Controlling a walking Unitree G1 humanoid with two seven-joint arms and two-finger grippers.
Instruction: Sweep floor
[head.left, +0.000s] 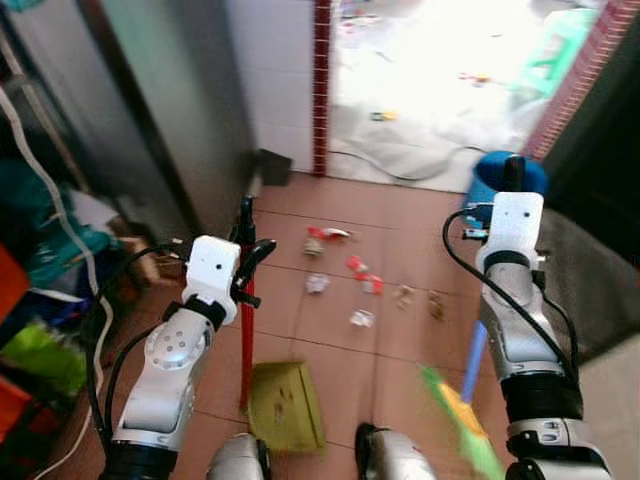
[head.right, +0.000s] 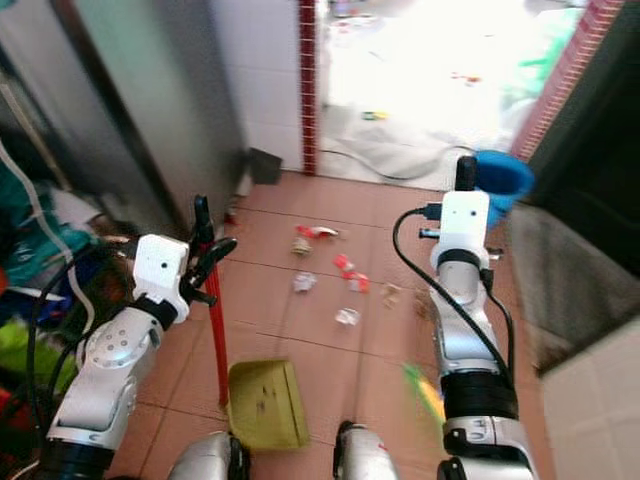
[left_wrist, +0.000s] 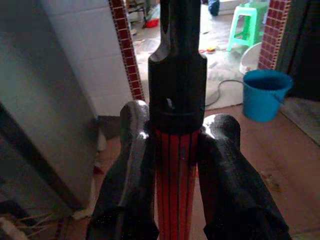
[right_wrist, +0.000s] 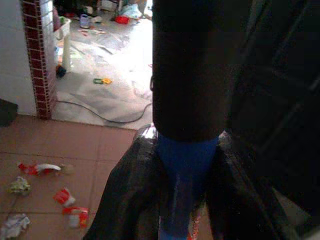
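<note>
My left gripper (left_wrist: 175, 150) is shut on the red ribbed handle (head.left: 246, 340) of a dustpan, just below its black cap. The yellow-green dustpan (head.left: 285, 405) rests on the tiles close in front of me. My right gripper (right_wrist: 185, 167) is shut on the blue broom handle (head.left: 474, 360), under its black top end (head.left: 513, 170). The broom's green and yellow head (head.left: 462, 420) is blurred, low at the right. Several red and white wrappers and crumpled scraps (head.left: 362, 280) lie scattered on the terracotta tiles ahead, between the two tools.
A blue bucket (head.left: 490, 178) stands by the brick doorpost at the right. A steel door (head.left: 170, 110) and clutter (head.left: 40, 250) line the left side. A dark mat (head.left: 590, 280) lies at the right. Beyond the doorway a cable (right_wrist: 100, 116) crosses bright concrete.
</note>
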